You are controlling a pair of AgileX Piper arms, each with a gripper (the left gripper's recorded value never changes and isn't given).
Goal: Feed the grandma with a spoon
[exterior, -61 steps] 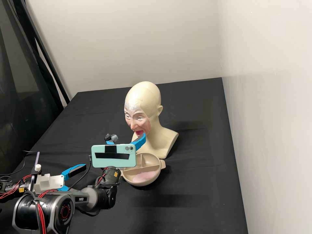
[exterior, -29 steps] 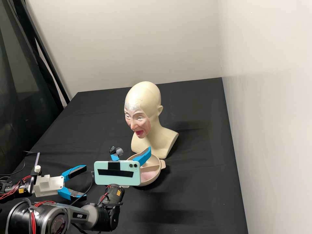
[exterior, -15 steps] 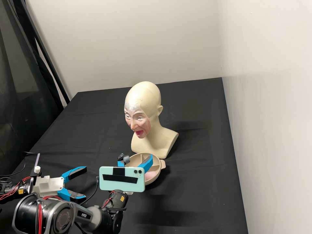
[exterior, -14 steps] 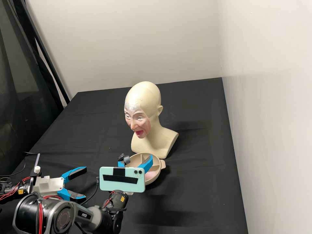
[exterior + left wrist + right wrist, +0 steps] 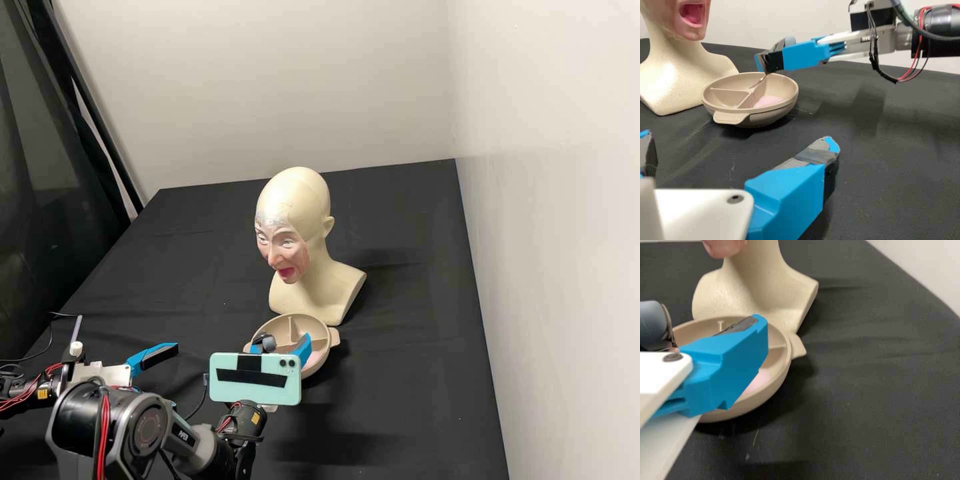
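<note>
— The left claw (image 5: 735,145) is sitting low at the near left, fingers apart. To its right, the right claw (image 5: 771,59) is clamping the spoon (image 5: 759,81), tip down in the bowl (image 5: 765,116).

— And the grandma (image 5: 293,227) is facing it, just beyond. On the lift, a tilting spoon risks spilling the pink food (image 5: 767,101) onto the tabletop (image 5: 413,320).

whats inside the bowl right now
The divided bowl holds pink food in one section. The spoon held by the right pincer dips in by the divider. The bowl's near wall hides neither the pink food nor the spoon's lower end.
</note>
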